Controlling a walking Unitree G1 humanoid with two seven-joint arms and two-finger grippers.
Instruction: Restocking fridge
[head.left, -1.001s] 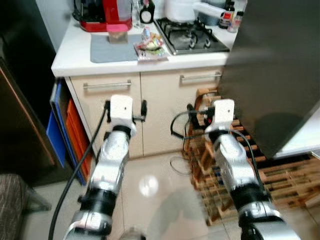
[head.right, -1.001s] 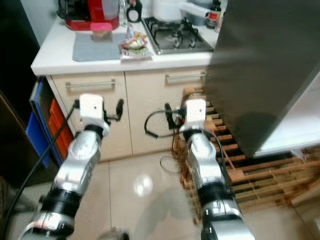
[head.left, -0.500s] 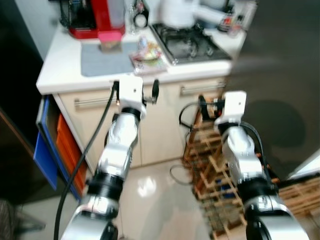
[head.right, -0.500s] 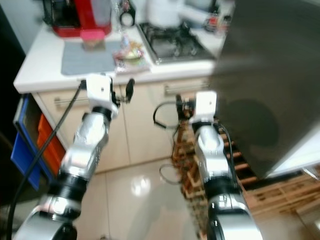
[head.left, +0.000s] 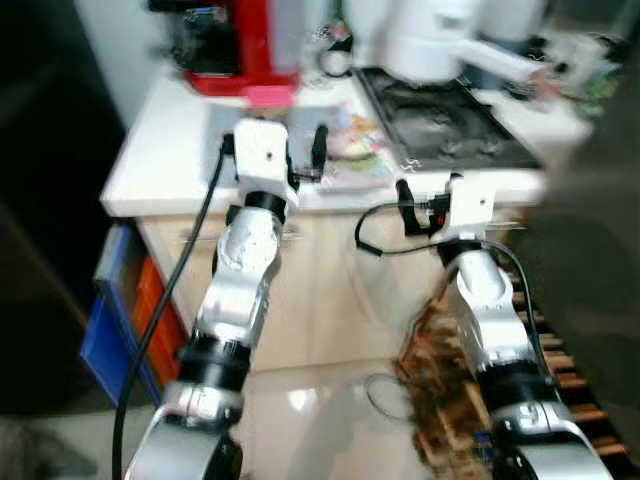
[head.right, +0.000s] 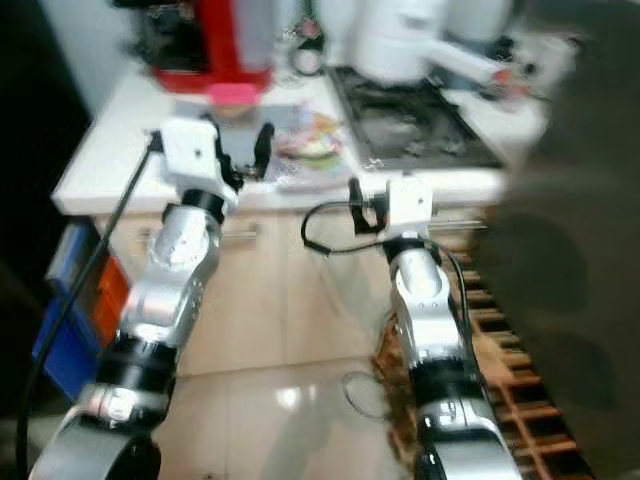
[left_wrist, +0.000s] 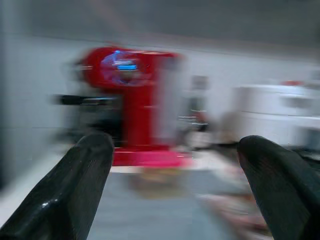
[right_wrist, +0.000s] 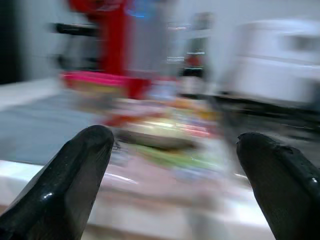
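Snack packet (head.right: 305, 148) on counter (head.right: 110, 165), just ahead of right gripper (right_wrist: 175, 165); left gripper (left_wrist: 175, 175) beside; both spread wide, empty. Grippers raised since earlier.

- Two silver, segmented arms are gleaming under the kitchen light, each ringed by black joint collars.
- A white, boxy wrist housing is capping each arm, with the left gripper (head.left: 275, 152) and right gripper (head.left: 428, 193) showing black fingers (left_wrist: 70, 190) that are glossy, rounded and tapering.
- A thick black cable is running along the left arm, trailing toward 7 o'clock.
- A thinner black cable is looping beside the right wrist housing, at its 9 o'clock side.
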